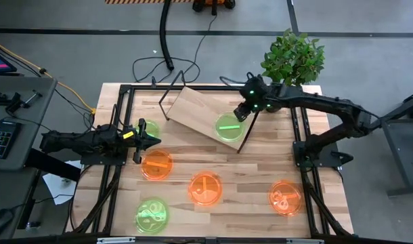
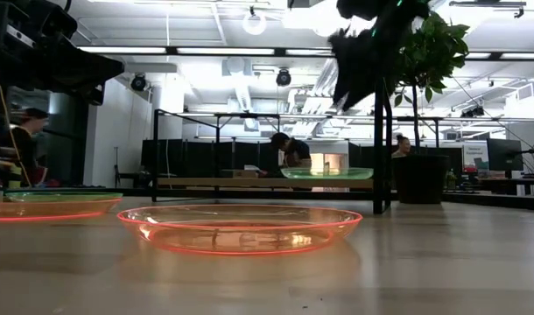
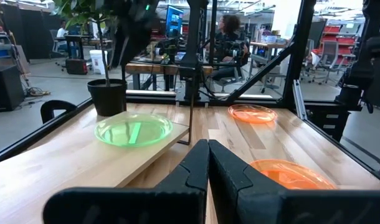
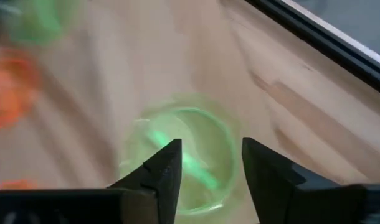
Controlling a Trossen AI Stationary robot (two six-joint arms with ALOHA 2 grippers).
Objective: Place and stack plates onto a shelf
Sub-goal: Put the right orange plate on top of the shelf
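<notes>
The shelf (image 1: 196, 107) is a light board on dark wire legs at the table's far middle. One green plate (image 1: 228, 127) lies flat on its right end, also seen in the low view as the green plate (image 2: 328, 173). My right gripper (image 4: 212, 168) hangs open above this plate's far edge and does not touch it. My left gripper (image 1: 154, 141) is shut at the table's left, between a second green plate (image 1: 149, 129) and an orange plate (image 1: 156, 165). On the tabletop lie two more orange plates (image 1: 205, 188) (image 1: 285, 197) and a third green plate (image 1: 151, 215).
A potted plant (image 1: 294, 57) stands at the table's far right corner, just behind my right arm. A dark metal frame (image 1: 298, 135) runs along the table's sides. People sit at desks in the room beyond the table. Bare wood shows between the shelf and the near plates.
</notes>
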